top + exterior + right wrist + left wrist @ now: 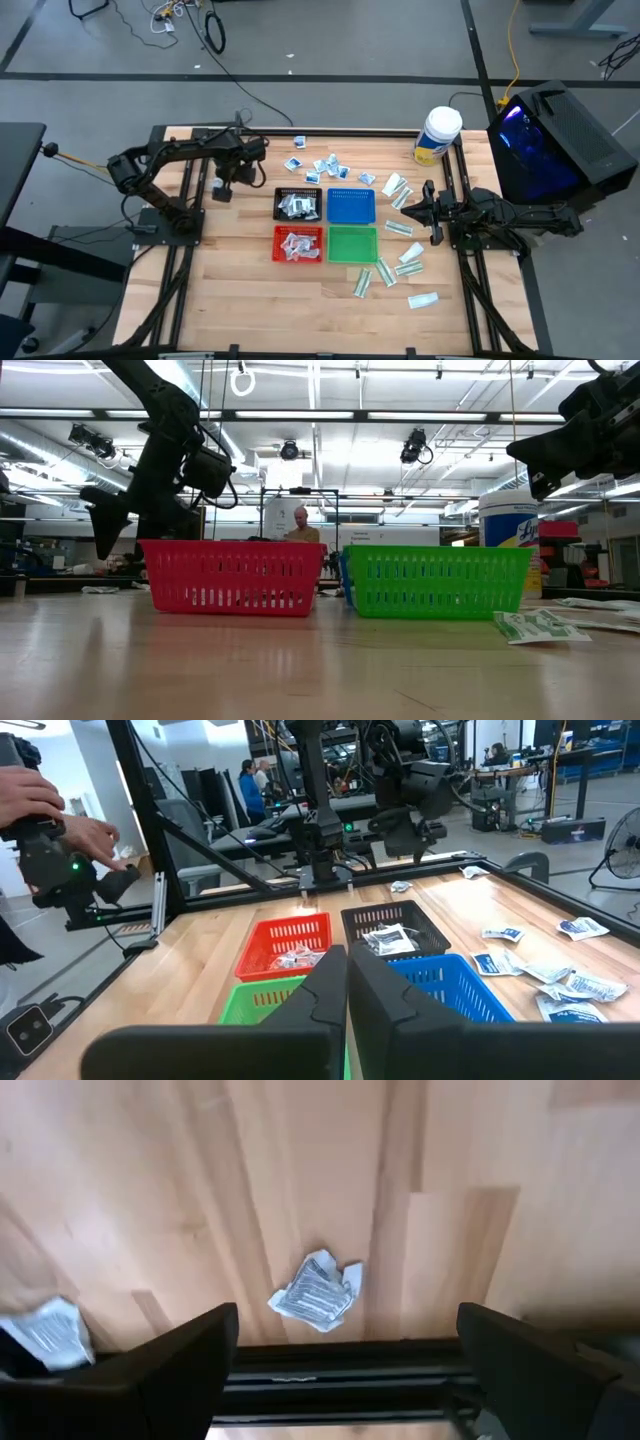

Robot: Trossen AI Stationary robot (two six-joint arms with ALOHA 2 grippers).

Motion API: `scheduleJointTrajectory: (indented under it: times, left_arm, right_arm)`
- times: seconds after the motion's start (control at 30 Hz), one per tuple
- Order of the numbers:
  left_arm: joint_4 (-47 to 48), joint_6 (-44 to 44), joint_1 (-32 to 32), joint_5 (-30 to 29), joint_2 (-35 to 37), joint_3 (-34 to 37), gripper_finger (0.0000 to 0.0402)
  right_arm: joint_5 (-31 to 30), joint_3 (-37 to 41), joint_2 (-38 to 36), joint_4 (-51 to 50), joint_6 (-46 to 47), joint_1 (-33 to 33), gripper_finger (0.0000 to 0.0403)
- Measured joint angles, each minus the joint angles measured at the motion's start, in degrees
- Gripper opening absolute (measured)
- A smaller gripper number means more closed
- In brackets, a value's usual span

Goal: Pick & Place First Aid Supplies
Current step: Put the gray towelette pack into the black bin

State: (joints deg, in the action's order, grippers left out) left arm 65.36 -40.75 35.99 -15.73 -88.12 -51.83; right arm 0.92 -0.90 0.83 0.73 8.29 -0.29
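The first aid supplies lie loose on the wooden table: squarish white packets with bluish print (325,166) at the far middle, and longer white-and-green packets (400,255) at the right. More packets sit in the black tray (298,204) and the red tray (298,244). My left gripper (225,186) hangs open above the table, left of the black tray, pointing steeply down. Its wrist view shows a crumpled white packet (318,1292) lying flat beyond its fingers (190,1365), untouched. My right gripper (347,975) is shut and level at the table's right side (408,208), holding nothing.
A blue tray (351,205) and a green tray (352,244) stand beside the black and red ones. A big white jar with a yellow label (437,135) stands at the far right. A person's hands (60,830) hold a device beyond the table's near side.
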Motion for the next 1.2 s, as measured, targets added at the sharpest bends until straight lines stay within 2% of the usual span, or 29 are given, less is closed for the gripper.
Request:
scheduleJointTrajectory:
  times: [0.27, 0.43, 0.67, 0.83, 1.2]
  left_arm:
    - [-0.02, -6.97, -0.63, -1.30, 0.00, 0.52, 0.0383]
    - [-0.08, -6.42, -0.62, -5.13, 0.00, 2.65, 0.0383]
    - [-2.79, -4.85, -0.44, -5.50, -0.02, 6.10, 0.0383]
    - [-5.37, -3.43, -0.41, -10.28, -0.02, 7.21, 0.0383]
    - [-11.60, -3.41, -0.41, -12.02, -0.04, 9.75, 0.0383]
  right_arm:
    - [0.01, 0.02, 0.00, 0.00, 0.00, 0.01, 0.0018]
    - [0.00, 0.01, 0.00, -0.01, -0.01, 0.00, 0.0018]
    - [-0.01, 0.01, 0.00, 0.00, -0.01, 0.00, 0.0018]
    - [-0.01, 0.01, 0.00, 0.00, -0.02, 0.02, 0.0018]
    - [-0.01, 0.01, -0.01, -0.01, 0.00, 0.02, 0.0018]
